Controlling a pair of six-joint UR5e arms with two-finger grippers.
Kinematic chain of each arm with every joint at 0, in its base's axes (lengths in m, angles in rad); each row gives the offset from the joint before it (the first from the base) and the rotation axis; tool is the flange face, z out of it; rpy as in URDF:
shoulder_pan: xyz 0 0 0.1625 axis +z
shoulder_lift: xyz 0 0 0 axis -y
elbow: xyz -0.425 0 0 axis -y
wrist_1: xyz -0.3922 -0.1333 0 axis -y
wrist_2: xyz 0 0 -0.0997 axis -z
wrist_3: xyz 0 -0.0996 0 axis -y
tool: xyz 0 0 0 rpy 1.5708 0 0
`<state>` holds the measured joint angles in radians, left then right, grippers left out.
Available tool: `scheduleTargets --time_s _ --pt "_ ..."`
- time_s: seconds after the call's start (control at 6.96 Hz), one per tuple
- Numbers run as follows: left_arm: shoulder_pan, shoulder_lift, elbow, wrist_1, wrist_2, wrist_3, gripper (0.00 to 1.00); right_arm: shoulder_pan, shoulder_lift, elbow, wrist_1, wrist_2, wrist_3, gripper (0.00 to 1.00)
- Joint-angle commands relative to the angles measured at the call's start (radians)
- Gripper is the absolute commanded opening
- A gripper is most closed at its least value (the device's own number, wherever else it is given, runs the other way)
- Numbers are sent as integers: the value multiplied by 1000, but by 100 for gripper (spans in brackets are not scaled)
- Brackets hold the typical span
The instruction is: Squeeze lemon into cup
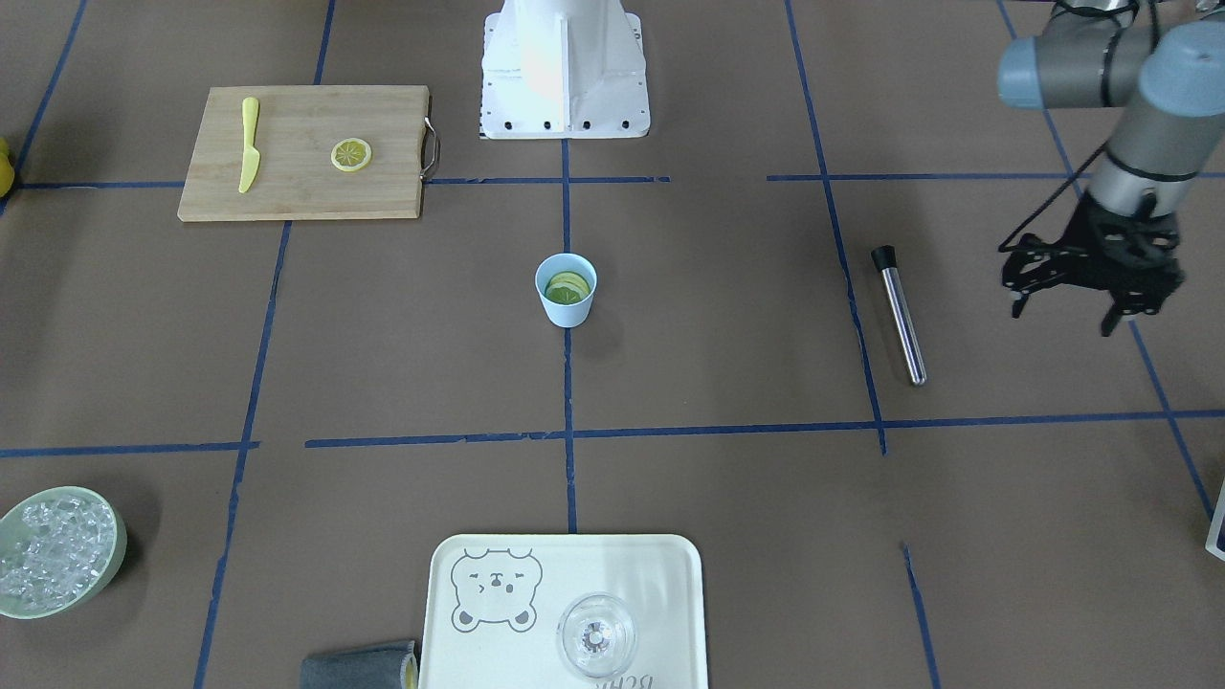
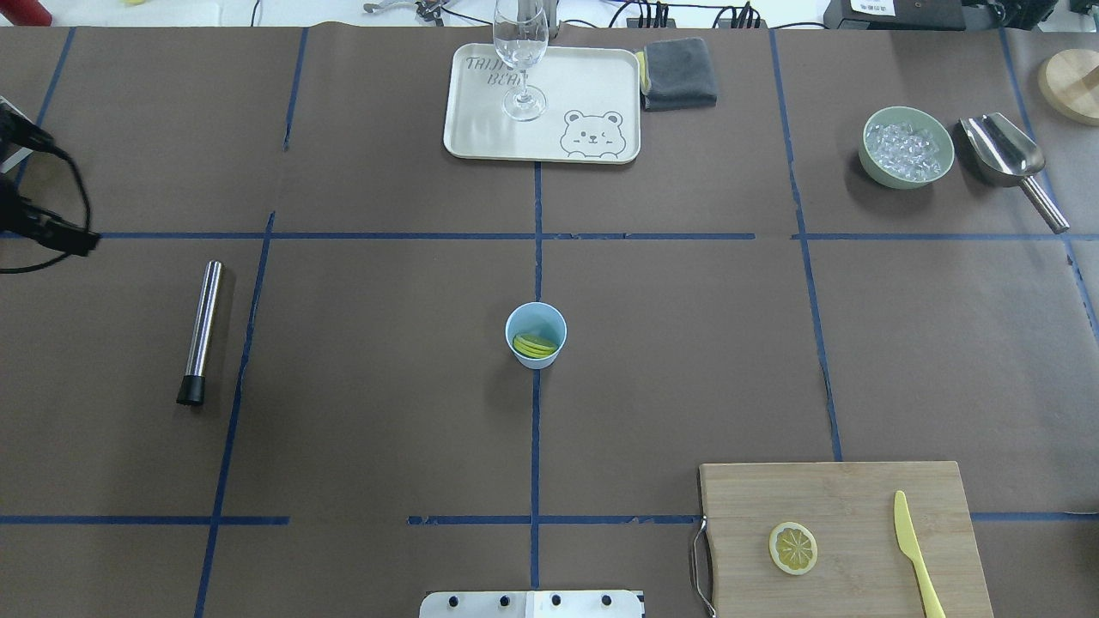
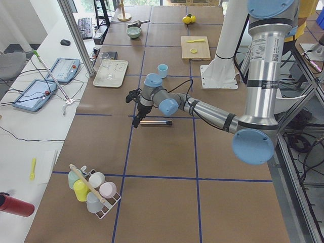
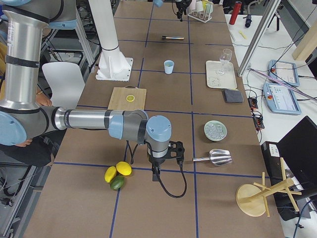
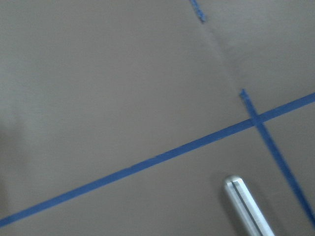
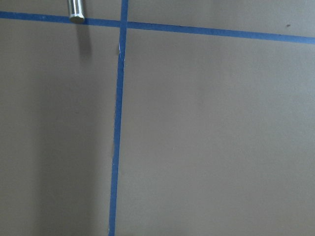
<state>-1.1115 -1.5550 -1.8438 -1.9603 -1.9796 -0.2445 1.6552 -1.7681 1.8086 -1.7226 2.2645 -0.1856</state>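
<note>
The light blue cup (image 2: pixel 536 335) stands upright at the table's middle, also in the front-facing view (image 1: pixel 566 289). Several lime slices lie inside it. A lemon slice (image 2: pixel 792 548) lies flat on the wooden cutting board (image 2: pixel 859 489). My left gripper (image 1: pixel 1062 318) hangs above the table far to the cup's left side, beyond a steel rod (image 2: pixel 202 330); its fingers look spread and empty. My right gripper (image 4: pixel 166 153) shows only in the exterior right view, far from the cup near the table's end; it is open.
A yellow toy knife (image 2: pixel 915 549) lies on the board. A bear tray (image 2: pixel 481 137) holds a clear glass (image 2: pixel 521 60); a grey cloth (image 2: pixel 678 73) lies beside it. A green bowl of ice (image 2: pixel 908 148) and a metal scoop (image 2: pixel 1009 159) sit at the far right.
</note>
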Motion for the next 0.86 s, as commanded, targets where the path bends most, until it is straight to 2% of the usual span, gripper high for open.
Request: scheduleTargets --time_s 0.0,0.14,0.29,0.43,0.72 --pt "-381 106 75 97 -321 378 100 0 -2 0 0 1 -2 100" --pt "-477 145 106 112 -393 396 100 0 -1 0 0 1 -3 100" --pt "-548 191 113 118 -395 393 100 0 -1 0 0 1 -3 100" --pt "-547 202 110 197 -390 395 100 0 -1 3 0 3 -2 100" --pt "-547 199 104 251 -383 395 100 0 -1 3 0 3 -2 100"
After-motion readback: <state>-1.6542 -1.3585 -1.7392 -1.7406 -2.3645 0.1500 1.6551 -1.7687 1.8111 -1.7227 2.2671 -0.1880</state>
